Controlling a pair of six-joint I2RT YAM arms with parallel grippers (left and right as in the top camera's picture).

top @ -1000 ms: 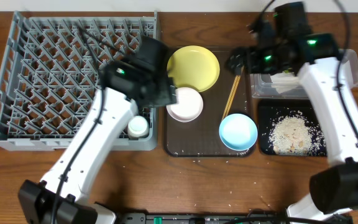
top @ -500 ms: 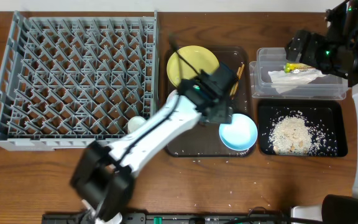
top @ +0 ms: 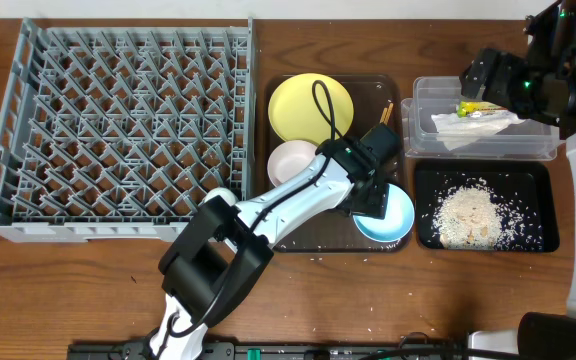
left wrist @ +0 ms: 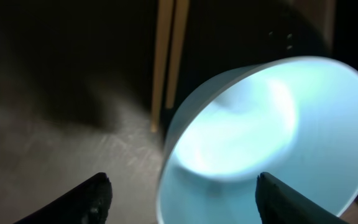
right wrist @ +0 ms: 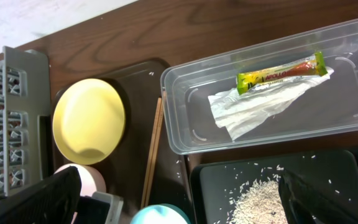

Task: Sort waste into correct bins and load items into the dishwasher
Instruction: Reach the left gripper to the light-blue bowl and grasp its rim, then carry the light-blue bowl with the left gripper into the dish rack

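Note:
My left gripper (top: 372,197) is open, its jaws (left wrist: 185,199) straddling the left rim of the light blue bowl (left wrist: 272,124) on the brown tray (top: 298,235). The chopsticks (top: 378,125) lie just beyond the bowl. The yellow plate (top: 311,107) and white bowl (top: 293,163) sit on the same tray. The small white cup (top: 221,200) stands in the front right corner of the grey dish rack (top: 108,110). My right gripper (top: 480,75) is open and empty, high above the clear tub (right wrist: 185,124), which holds the wrapper (right wrist: 281,73) and napkin (right wrist: 260,106). The rice (top: 468,213) lies in the black tray (top: 538,180).
The dish rack fills the left half of the table. The clear tub sits behind the black tray at the right edge. A few rice grains (top: 373,330) are scattered on the wood in front of the brown tray.
My left arm has swung from the dish rack across to the brown tray and lowered over the light blue bowl. The right arm pulled back to the upper right, then held still.

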